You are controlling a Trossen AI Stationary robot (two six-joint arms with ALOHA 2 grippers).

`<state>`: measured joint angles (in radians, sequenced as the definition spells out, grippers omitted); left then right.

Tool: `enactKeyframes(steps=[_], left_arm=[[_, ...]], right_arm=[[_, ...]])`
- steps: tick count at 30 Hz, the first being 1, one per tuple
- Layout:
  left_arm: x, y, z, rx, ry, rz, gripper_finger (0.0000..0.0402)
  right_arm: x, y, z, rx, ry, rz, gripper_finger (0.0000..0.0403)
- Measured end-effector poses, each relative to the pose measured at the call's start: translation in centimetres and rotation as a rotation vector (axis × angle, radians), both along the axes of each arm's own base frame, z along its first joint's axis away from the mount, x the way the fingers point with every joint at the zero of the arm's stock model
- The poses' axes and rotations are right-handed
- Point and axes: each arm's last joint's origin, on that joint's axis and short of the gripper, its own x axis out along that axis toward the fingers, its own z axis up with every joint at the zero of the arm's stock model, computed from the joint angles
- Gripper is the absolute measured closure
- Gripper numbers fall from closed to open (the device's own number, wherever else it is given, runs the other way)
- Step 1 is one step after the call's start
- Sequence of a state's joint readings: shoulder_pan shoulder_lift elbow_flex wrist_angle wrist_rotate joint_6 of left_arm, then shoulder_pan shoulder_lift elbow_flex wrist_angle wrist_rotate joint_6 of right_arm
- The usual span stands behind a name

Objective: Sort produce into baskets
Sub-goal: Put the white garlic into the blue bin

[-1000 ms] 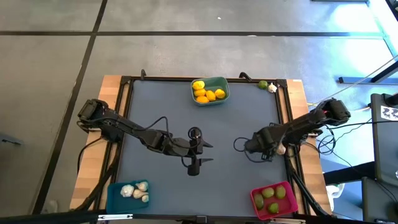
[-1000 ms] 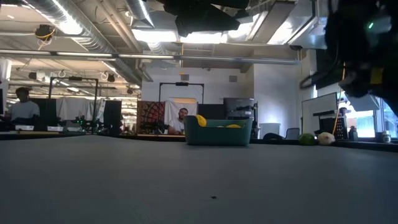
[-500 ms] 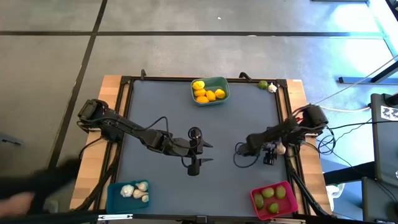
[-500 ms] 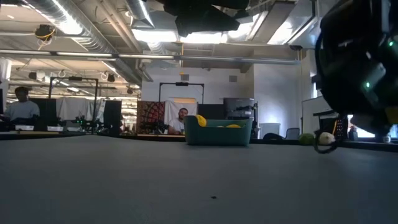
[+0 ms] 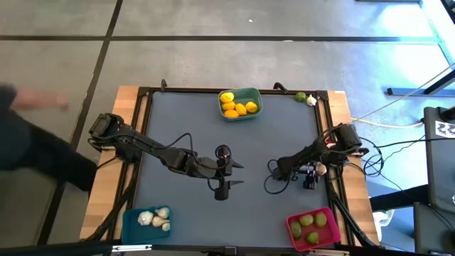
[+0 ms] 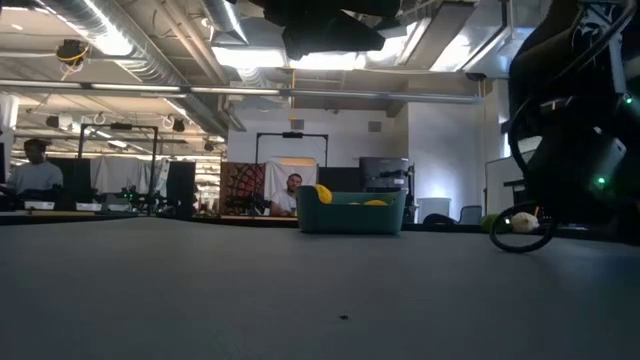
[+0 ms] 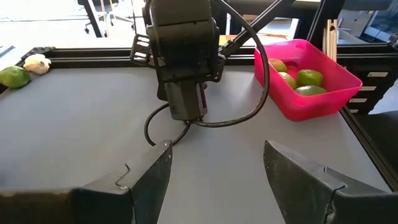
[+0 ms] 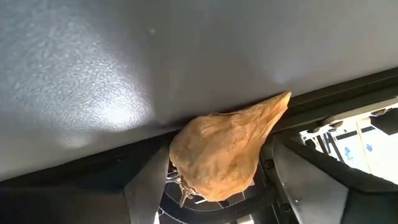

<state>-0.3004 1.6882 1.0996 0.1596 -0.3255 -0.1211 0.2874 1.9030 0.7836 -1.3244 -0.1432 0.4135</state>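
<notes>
The right gripper (image 5: 311,173) sits low at the table's right edge, its fingers (image 8: 146,186) spread wide on either side of a garlic bulb (image 8: 217,152) that lies on the grey mat (image 5: 185,128) against the dark frame rail; whether the pads touch the bulb cannot be told. From above, this bulb shows as a pale spot just beside the gripper.

The left gripper (image 5: 224,171) hangs over the middle of the mat with its jaws apart and nothing between them.

The teal-green basket (image 5: 250,95) stands at the far edge and holds lemons (image 5: 234,108). The blue basket (image 5: 131,220) at the near left corner holds garlic bulbs (image 5: 154,217). The pink-red basket (image 5: 328,236) at the near right corner holds limes (image 5: 308,222). One lime (image 5: 301,97) and another garlic bulb (image 5: 311,101) lie together at the far right corner, outside any basket.

A blurred person (image 5: 32,139) shows at the left of the overhead view, beside the table
</notes>
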Motion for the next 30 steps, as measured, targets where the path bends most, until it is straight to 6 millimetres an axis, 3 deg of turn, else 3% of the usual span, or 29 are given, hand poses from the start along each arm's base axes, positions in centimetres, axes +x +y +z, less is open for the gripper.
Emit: enactKeyframes(steps=[11,21,30], left_arm=[[0.0,0.0,0.0,0.003,0.0,-0.001,0.0153],[0.0,0.0,0.0,0.004,0.0,-0.002,0.0153],[0.0,0.0,0.0,0.004,0.001,-0.001,0.0153]], right_arm=[[-0.3,-0.1,-0.1,-0.005,0.017,0.002,0.0275],[0.5,-0.1,0.8,-0.056,0.013,0.063,0.0278],[1.5,0.0,4.4,-0.107,-0.19,0.086,0.0278]])
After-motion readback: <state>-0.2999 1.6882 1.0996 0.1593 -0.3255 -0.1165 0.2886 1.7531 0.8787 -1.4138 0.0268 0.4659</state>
